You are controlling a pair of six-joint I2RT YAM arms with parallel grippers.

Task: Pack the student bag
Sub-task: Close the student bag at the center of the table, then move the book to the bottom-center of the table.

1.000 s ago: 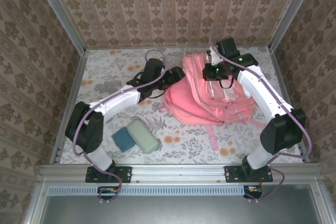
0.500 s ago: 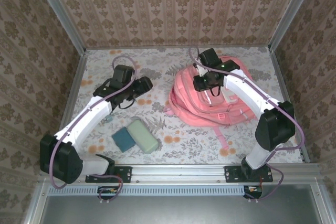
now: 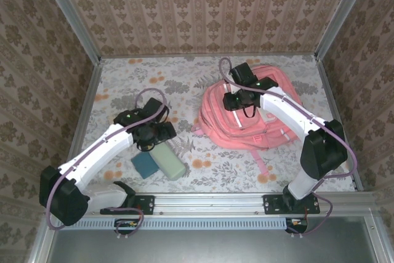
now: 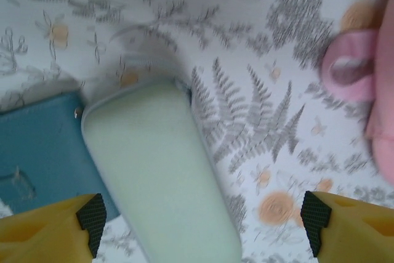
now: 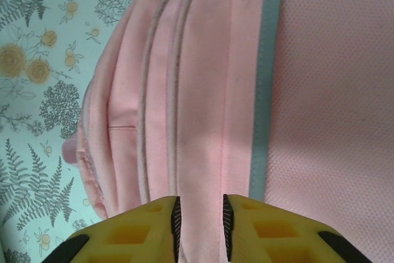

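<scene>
Blue flat item [image 3: 143,164] sits far left at the near edge of the floral table [image 3: 123,84], w/ a pale green case [image 3: 168,159], prob. a pencil case, touching its R side.

L gripper [image 3: 161,132] hangs right over that case, fingers spread wide, nothing in them. From the L wrist cam the pale green case [image 4: 157,177] runs away from the camera, tilted a bit toward the blue flat item [image 4: 40,146]. So its long axis lies across the line btwn the two fingers, and a close would take it by the narrow width. It sits off-centre in the L gripper [image 4: 203,223], nearer the L finger, so I'd expect a small shift L before dropping.

Student bag [image 3: 258,118] lies flat, R of centre on the table, i.e. to the R of the case w/ bare cloth btwn them. Its pink hanging loop [image 4: 351,69] points toward the case.

R gripper [image 3: 237,100] is down on the bag's upper L part. In the R wrist cam the R gripper [image 5: 200,223] has fingers parted just a crack over the pink fabric of the student bag [image 5: 203,90], beside the zip seams, and nothing looks pinched.

L arm is clearly the nearer one for the case, and the R arm for the bag. Can't tell if a zip is open enough to take anything.
</scene>
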